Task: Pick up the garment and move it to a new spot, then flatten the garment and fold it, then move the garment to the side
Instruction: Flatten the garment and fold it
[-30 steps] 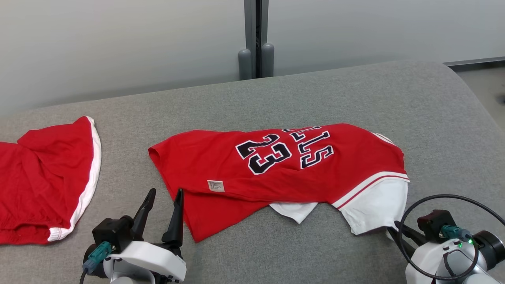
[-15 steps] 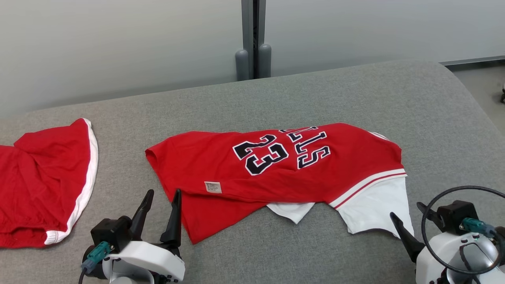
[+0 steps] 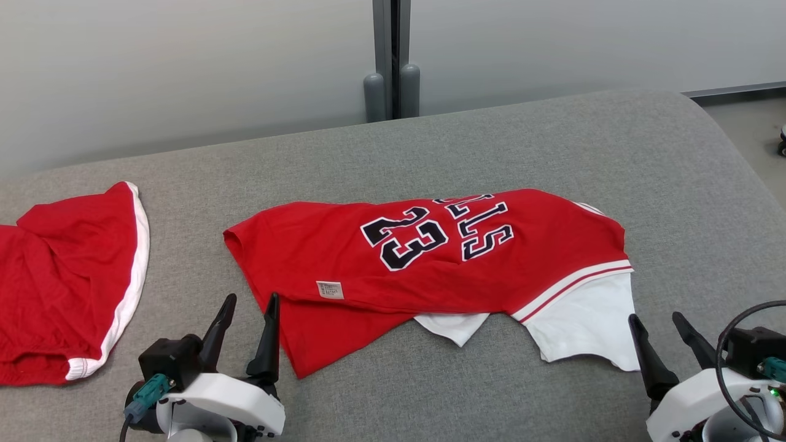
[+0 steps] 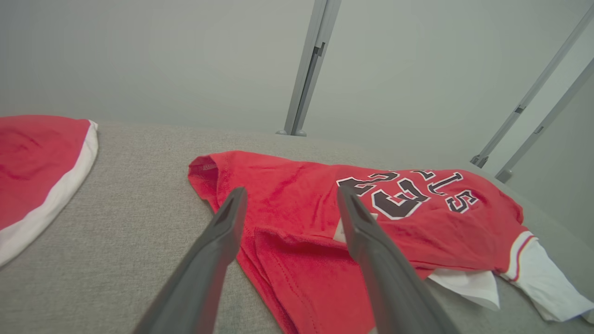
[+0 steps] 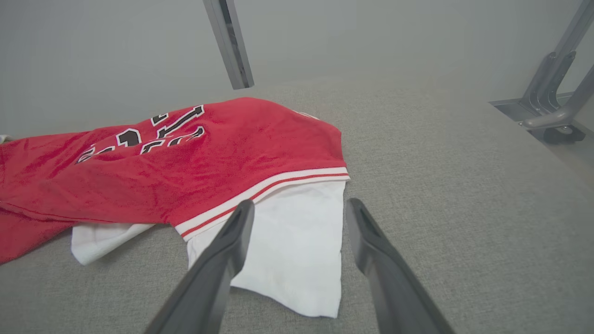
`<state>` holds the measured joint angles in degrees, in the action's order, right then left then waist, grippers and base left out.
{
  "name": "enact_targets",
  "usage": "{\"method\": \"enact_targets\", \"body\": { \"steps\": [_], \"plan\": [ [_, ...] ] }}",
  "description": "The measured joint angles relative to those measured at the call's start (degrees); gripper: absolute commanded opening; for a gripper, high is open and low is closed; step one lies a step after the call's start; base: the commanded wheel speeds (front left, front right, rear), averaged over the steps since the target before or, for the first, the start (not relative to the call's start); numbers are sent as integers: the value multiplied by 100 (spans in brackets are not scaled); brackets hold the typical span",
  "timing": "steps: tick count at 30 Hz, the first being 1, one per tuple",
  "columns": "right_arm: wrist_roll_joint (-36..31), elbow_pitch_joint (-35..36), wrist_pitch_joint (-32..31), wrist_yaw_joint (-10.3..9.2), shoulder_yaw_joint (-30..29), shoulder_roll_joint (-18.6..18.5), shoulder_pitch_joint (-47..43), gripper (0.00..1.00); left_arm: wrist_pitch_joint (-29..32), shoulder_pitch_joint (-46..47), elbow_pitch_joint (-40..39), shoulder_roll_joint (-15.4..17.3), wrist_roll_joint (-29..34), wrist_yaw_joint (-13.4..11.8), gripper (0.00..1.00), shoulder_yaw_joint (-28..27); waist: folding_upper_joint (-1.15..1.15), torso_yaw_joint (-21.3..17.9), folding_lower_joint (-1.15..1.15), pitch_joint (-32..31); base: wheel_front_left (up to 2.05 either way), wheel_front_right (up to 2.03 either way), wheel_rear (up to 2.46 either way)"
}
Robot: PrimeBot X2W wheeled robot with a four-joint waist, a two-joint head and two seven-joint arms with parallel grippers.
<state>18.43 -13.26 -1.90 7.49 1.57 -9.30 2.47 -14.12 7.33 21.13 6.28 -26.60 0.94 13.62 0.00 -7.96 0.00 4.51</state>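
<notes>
shirt (image 3: 430, 258): creased, mid-cushion (image 3: 552, 141) | left gripper (image 3: 252, 298): wide apart, empty, just beside red hem (image 3: 307, 344) | right gripper (image 3: 654, 317): wide apart, empty, near white sleeve (image 3: 589, 325) | advice: pinch hem and sleeve together, catch both layers, pull evenly

The left gripper (image 3: 252, 298) carried two long, black, tapering jaws set in a black block housing (image 3: 169, 362). Behind it sat a rounded white wrist shell (image 3: 221, 398) with small dark fastener holes (image 3: 263, 431) near its lower edge. A teal connector (image 3: 147, 393) projected from the side. The right gripper (image 3: 654, 317) was of like build, with a white casing (image 3: 700, 399) and a teal plug (image 3: 775, 368). A black cable (image 3: 718, 362) looped over it and a small green light (image 3: 775, 391) was lit. In both wrist views the jaws appeared smooth, dark grey and blunt-tipped.
</notes>
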Motion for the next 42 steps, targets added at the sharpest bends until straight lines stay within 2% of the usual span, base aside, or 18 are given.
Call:
{"method": "enact_targets", "body": {
  "steps": [10, 22, 33, 37, 42],
  "plan": [
    [-69, -241, 93, 0, -400, 149, -10, 100, 178, 23, 12, 91, -30, -57, 100, -3, 0, -66, 0, 86, 0, 0, 0],
    [73, -442, -11, 0, -420, 175, 53, 100, 487, 93, 178, 148, -168, -101, 100, 25, 0, -99, 0, 103, 0, 0, 0],
    [202, -769, -528, 0, -301, 112, 386, 100, 2469, 820, 642, 446, -152, -312, 100, 357, 0, -52, 0, 125, 0, 0, 0],
    [271, -857, -644, 0, -287, 157, 492, 100, 2874, 1078, 784, 519, -120, -144, 100, 556, 0, -57, 0, 166, 0, 0, 0],
    [299, -975, -691, 0, -276, 186, 641, 100, 2999, 1415, 1084, 633, 37, 30, 100, 776, 0, -79, 0, 265, 0, 0, 0]
  ]
}}
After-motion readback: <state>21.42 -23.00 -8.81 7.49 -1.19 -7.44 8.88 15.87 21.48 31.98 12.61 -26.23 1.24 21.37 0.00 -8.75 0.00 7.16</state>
